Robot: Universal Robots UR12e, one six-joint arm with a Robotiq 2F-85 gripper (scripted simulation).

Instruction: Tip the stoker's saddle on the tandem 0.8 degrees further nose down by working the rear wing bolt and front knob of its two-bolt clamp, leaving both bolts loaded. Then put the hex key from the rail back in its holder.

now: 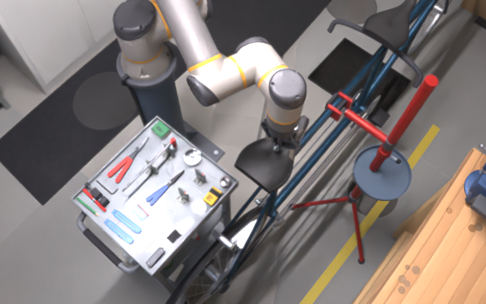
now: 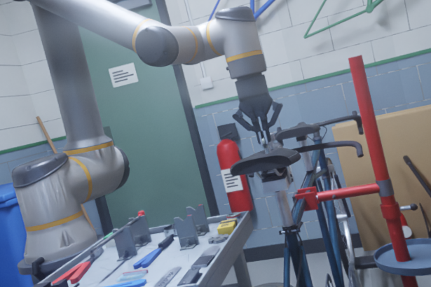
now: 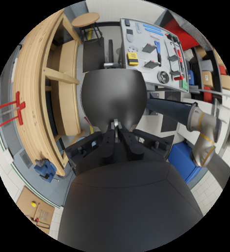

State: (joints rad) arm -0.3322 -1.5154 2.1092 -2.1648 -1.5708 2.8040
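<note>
The stoker's saddle (image 1: 264, 164) (image 2: 265, 160) (image 3: 113, 96) is black and sits on the blue tandem frame (image 1: 331, 126) held in a red repair stand (image 1: 388, 135). At the saddle's narrow end a small grey metal tab stands up. What it is cannot be told for certain. The hex key on the rail is hidden under the saddle. My gripper (image 3: 115, 127) (image 2: 263, 138) (image 1: 277, 147) comes down from above onto that end of the saddle, closed and gripping the metal tab.
The tool cart (image 1: 154, 192) (image 2: 167, 252) stands just beside the saddle, carrying pliers, tyre levers, holders and a yellow block. A second saddle and handlebar (image 2: 321, 133) lie further along the frame. A wooden workbench with a blue vise (image 1: 485, 181) lies beyond the stand.
</note>
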